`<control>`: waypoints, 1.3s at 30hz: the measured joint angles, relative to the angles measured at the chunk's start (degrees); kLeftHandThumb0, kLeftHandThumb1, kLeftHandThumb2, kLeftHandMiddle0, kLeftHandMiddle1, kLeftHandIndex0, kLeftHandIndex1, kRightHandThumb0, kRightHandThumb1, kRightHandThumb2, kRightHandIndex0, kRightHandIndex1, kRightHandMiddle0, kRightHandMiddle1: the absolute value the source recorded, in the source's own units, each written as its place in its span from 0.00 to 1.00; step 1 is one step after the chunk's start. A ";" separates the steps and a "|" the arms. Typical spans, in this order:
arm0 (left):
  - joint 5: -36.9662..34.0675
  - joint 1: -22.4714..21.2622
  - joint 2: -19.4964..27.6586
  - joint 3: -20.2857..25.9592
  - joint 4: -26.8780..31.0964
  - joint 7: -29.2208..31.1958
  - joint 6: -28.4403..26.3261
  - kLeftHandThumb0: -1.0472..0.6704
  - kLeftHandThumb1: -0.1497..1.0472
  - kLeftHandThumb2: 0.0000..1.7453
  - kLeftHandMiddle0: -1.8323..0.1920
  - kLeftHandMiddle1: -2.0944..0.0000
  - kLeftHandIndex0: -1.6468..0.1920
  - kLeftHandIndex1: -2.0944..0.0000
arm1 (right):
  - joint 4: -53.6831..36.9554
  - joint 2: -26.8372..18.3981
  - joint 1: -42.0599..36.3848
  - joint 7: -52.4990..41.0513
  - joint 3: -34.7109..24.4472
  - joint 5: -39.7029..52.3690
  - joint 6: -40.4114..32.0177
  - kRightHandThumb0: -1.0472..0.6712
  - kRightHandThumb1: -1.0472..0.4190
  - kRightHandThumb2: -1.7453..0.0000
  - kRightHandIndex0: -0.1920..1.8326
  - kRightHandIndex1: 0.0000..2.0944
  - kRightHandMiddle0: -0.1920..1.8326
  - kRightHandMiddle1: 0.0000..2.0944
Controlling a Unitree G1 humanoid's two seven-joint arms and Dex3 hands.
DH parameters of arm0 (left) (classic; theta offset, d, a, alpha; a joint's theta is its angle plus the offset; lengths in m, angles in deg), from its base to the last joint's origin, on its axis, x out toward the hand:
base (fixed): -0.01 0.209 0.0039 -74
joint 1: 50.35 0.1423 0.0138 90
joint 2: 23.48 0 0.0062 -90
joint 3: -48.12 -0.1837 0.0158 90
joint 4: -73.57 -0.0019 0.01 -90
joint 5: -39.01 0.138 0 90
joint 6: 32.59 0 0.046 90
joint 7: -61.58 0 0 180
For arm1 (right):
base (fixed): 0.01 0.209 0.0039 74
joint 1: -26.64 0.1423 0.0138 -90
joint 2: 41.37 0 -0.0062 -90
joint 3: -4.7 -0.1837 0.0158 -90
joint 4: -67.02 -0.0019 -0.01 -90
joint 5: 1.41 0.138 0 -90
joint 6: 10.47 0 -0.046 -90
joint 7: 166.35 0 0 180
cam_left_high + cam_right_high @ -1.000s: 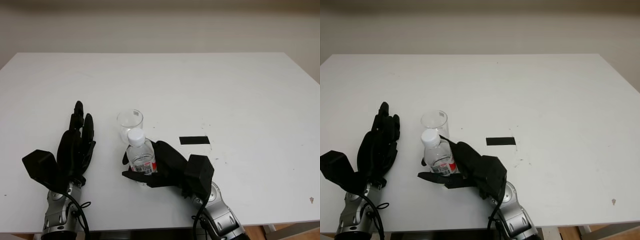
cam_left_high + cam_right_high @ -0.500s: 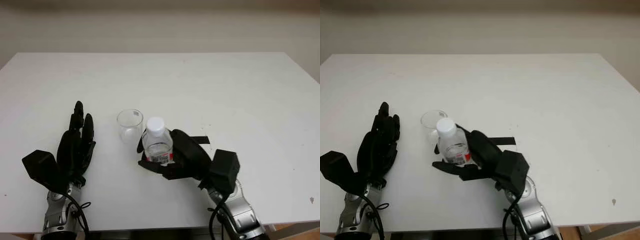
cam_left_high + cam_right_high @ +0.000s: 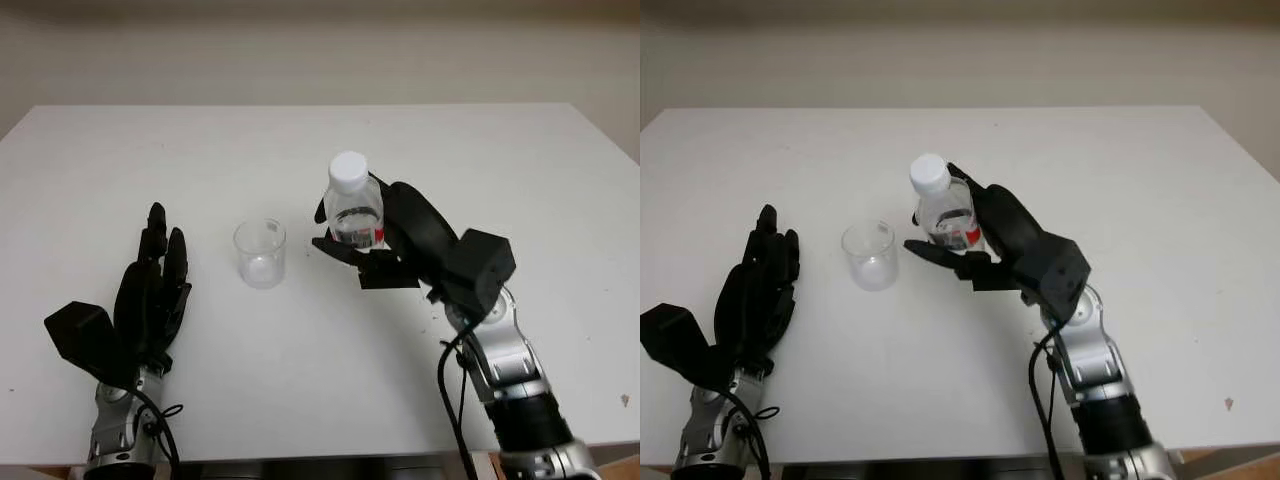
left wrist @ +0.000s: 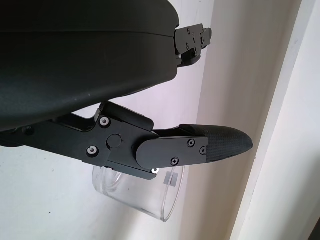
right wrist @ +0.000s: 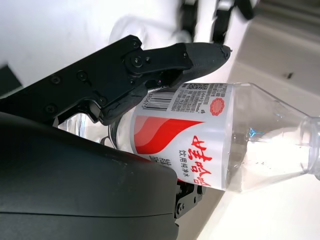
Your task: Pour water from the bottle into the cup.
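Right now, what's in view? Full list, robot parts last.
bottle: one, clear with white cap and red-and-white label, upright, held above the table to the right of the cup
cup: one, clear, standing on the table between the two hands
tape strip: one, black, on the table under the right hand
table: one, white
left hand: black, open, at the near left of the table beside the cup
right hand: black, closed around the bottle

The cup (image 3: 260, 253) stands on the worktop (image 3: 300, 150) between both hands. The left hand (image 3: 150, 290) is beside it. The right hand (image 3: 385, 235) holds the bottle (image 3: 354, 205) aloft.
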 measured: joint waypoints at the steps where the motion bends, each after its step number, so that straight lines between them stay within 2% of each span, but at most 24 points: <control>1: 0.01 0.02 -0.01 0.00 0.02 -0.05 0.05 0.17 1.00 0.25 0.98 0.98 0.98 0.97 | 2.41 -0.10 1.70 1.07 0.54 -1.63 0.66 0.41 0.00 0.72 0.97 1.00 0.73 1.00; 8: -0.23 0.07 -0.27 -0.06 0.46 0.13 -0.11 0.17 1.00 0.24 0.98 0.97 0.98 0.97 | 24.50 -0.62 15.37 13.06 5.32 -14.36 5.16 0.39 0.00 0.78 0.77 1.00 0.57 1.00; 14: -0.19 -0.08 -0.48 -0.07 0.71 -0.11 -0.04 0.16 1.00 0.24 0.98 0.97 0.98 0.97 | 42.28 -0.16 25.56 22.80 9.45 -20.60 9.25 0.38 0.00 0.80 0.75 1.00 0.55 1.00; 19: -0.20 -0.17 -0.58 -0.04 0.70 -0.28 -0.07 0.17 1.00 0.24 0.98 0.97 0.98 0.97 | 52.44 1.17 30.70 27.04 11.23 -22.00 11.10 0.38 0.00 0.79 0.78 1.00 0.56 1.00; 29: -0.18 -0.25 -0.62 -0.05 0.46 -0.37 -0.05 0.17 1.00 0.25 0.98 0.97 0.98 0.97 | 58.86 1.51 34.26 31.28 13.97 -24.13 10.92 0.38 0.00 0.80 0.75 1.00 0.51 1.00; 34: -0.12 -0.64 -0.62 -0.07 -0.27 -0.20 0.58 0.17 1.00 0.25 0.99 0.97 0.98 0.98 | 59.42 1.02 35.24 34.14 17.17 -27.66 10.31 0.36 0.00 0.81 0.71 1.00 0.49 1.00; 39: -0.13 -0.74 -0.79 -0.06 -0.33 -0.28 0.51 0.17 1.00 0.25 0.98 0.97 0.98 0.98 | 59.75 -0.49 35.51 41.06 22.83 -34.48 10.35 0.37 0.00 0.84 0.69 1.00 0.46 1.00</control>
